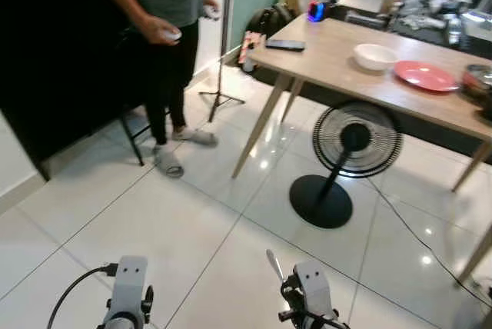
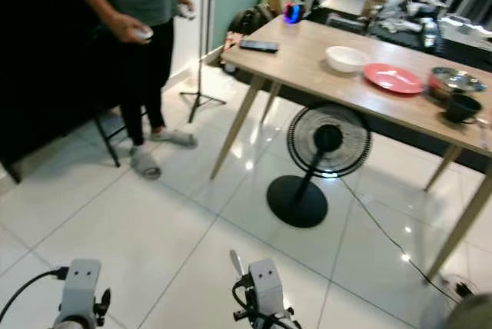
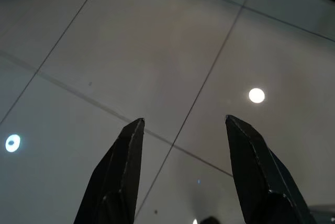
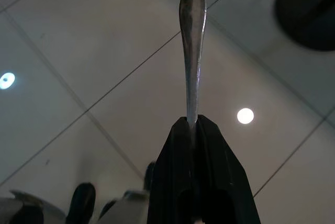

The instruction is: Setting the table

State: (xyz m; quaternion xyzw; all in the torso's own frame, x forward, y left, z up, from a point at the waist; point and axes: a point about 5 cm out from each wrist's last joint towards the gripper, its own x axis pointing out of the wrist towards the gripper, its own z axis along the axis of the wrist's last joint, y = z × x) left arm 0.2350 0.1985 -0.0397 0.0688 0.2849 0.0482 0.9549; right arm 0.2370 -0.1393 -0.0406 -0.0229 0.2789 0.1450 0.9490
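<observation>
My right gripper [image 4: 192, 122] is shut on a metal utensil handle [image 4: 192, 35], likely a spoon, which sticks out past the fingertips above the floor; the same handle [image 1: 274, 265] rises beside my right wrist. My left gripper [image 3: 184, 122] is open, with only floor tiles between its fingers. Ahead on the right stands a wooden table [image 1: 330, 60] carrying a white bowl [image 1: 375, 57], a red plate [image 1: 426, 75], a metal bowl [image 2: 455, 79] and a dark mug [image 2: 463, 108]. Both arms are held low over the floor, well short of the table.
A black standing fan [image 1: 347, 152] stands in front of the table, its cable [image 1: 419, 229] trailing over the white tiles. A person [image 1: 157, 29] stands at the left holding controllers, beside a light stand [image 1: 223, 52]. A phone [image 1: 285, 44] lies on the table's near corner.
</observation>
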